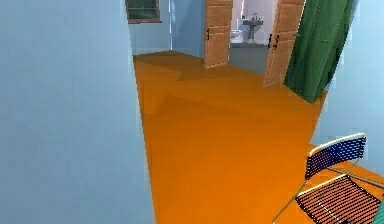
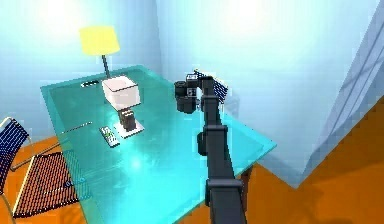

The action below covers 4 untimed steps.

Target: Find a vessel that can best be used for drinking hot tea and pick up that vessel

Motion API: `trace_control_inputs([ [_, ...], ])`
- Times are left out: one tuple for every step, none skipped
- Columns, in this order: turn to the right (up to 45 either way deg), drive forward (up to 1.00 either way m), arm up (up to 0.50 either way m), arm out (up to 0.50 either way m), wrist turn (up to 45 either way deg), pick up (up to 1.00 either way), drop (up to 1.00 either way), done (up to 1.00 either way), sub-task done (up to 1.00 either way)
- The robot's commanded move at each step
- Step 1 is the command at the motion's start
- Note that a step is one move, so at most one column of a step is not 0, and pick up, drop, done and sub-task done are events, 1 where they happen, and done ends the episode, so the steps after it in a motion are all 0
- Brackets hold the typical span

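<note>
In the arm side view a teal glass table point(image 2: 170, 150) carries a white boxy thing point(image 2: 120, 93) with a small dark upright thing point(image 2: 128, 121) at its foot. I cannot make out a cup by shape. A flat grey-and-white object point(image 2: 108, 135) lies just left of these. The arm rises from the bottom edge over the table, and the gripper point(image 2: 184, 97) sits at its far end above the table's far right part, left of the two white marked squares. Its dark body blurs into the fingers, so I cannot tell whether it holds anything.
A yellow-shaded lamp point(image 2: 100, 42) stands at the table's far end. A blue-backed metal chair point(image 2: 28, 165) point(image 1: 338, 180) stands by the table's left side. In the forward view, orange floor point(image 1: 220, 120) runs past a pale blue wall point(image 1: 60, 110) to wooden doors point(image 1: 218, 32) and a green curtain point(image 1: 320, 45).
</note>
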Motion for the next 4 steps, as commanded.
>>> trace_control_inputs([
  [0.0, 0.00, -0.30, 0.00, 0.0, 0.00, 0.00, 0.00, 0.00],
  [0.0, 0.00, 0.00, 0.00, 0.0, 1.00, 0.00, 0.00, 0.00],
  [0.0, 0.00, 0.10, 0.00, 0.0, 0.00, 0.00, 0.00, 0.00],
  [0.0, 0.00, 0.00, 0.00, 0.0, 0.00, 0.00, 1.00, 0.00],
])
